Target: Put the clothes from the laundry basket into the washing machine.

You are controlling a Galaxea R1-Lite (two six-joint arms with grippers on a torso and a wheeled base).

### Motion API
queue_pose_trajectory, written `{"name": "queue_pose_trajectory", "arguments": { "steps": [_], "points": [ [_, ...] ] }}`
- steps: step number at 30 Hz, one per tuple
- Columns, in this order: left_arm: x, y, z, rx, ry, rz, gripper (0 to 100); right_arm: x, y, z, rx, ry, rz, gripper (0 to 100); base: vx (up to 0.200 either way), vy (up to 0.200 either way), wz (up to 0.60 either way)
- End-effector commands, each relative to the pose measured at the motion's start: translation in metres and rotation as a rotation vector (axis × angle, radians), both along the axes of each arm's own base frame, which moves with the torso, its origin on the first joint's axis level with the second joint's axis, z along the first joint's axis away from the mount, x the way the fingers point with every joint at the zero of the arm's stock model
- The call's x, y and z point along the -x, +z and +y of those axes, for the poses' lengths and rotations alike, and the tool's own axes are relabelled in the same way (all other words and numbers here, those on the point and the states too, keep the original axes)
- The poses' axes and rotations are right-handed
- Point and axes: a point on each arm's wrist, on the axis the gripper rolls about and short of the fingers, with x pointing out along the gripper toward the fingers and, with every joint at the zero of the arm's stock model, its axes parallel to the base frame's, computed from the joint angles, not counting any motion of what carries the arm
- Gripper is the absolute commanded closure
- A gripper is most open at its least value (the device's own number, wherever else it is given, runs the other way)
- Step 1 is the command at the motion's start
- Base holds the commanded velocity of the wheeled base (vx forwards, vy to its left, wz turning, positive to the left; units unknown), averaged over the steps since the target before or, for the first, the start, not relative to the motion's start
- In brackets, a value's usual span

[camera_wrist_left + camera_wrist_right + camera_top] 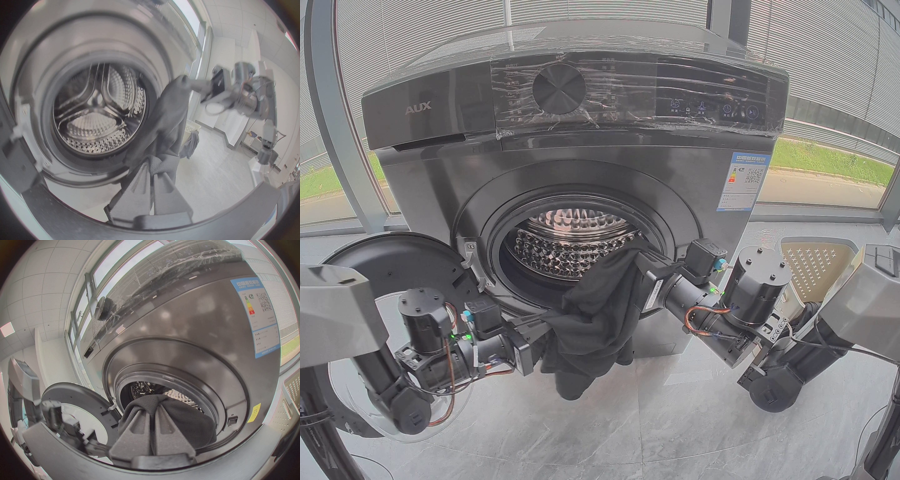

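A black garment (594, 315) hangs stretched between my two grippers in front of the open drum (570, 244) of the washing machine (569, 156). My left gripper (540, 334) is shut on its lower left part, below and in front of the door opening. My right gripper (640, 259) is shut on its upper end at the opening's right rim. In the left wrist view the fingers (137, 187) pinch the cloth (165, 125) with the drum (97, 109) behind. In the right wrist view the fingers (137, 430) clamp the bunched cloth (187, 424) before the opening.
The machine's round door (394, 269) stands swung open to the left, behind my left arm. A pale laundry basket (815, 265) stands on the floor to the right of the machine, behind my right arm. Grey tiled floor (650, 425) lies in front.
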Motion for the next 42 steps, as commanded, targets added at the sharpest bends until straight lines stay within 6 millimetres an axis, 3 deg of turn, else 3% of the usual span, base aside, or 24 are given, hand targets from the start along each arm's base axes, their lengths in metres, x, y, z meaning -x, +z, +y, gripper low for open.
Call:
{"name": "queue_pose_trajectory", "arguments": {
  "steps": [1, 16, 17, 22, 26, 30, 36, 42],
  "points": [
    [0.043, 0.06, 0.019, 0.096, -0.032, -0.156, 100, -0.001, -0.03, -0.005, 0.059, -0.019, 0.082, 100, 0.0, 0.0, 0.0],
    [0.039, 0.08, 0.013, 0.135, -0.04, -0.235, 100, 0.004, -0.056, 0.0, 0.115, 0.001, 0.141, 100, 0.0, 0.0, 0.0],
    [0.039, 0.081, 0.013, 0.138, -0.04, -0.237, 100, 0.005, -0.057, 0.0, 0.119, 0.002, 0.146, 0, 0.0, 0.0, 0.0],
    [0.035, 0.086, 0.012, 0.149, -0.028, -0.26, 100, 0.006, -0.064, 0.0, 0.136, 0.004, 0.164, 0, 0.0, 0.0, 0.0],
    [0.024, 0.093, 0.007, 0.169, 0.042, -0.289, 100, 0.02, -0.096, -0.011, 0.256, 0.015, 0.261, 0, 0.0, 0.0, 0.0],
    [0.016, 0.092, 0.005, 0.174, 0.096, -0.291, 100, 0.034, -0.108, -0.012, 0.316, 0.043, 0.296, 0, 0.0, 0.0, 0.0],
    [0.007, 0.09, 0.001, 0.176, 0.144, -0.287, 100, 0.04, -0.113, -0.019, 0.348, 0.047, 0.325, 0, 0.0, 0.0, 0.0],
    [0.004, 0.087, 0.0, 0.172, 0.166, -0.277, 100, 0.047, -0.107, -0.011, 0.336, 0.124, 0.291, 0, 0.0, 0.0, 0.0]
  ]
}}
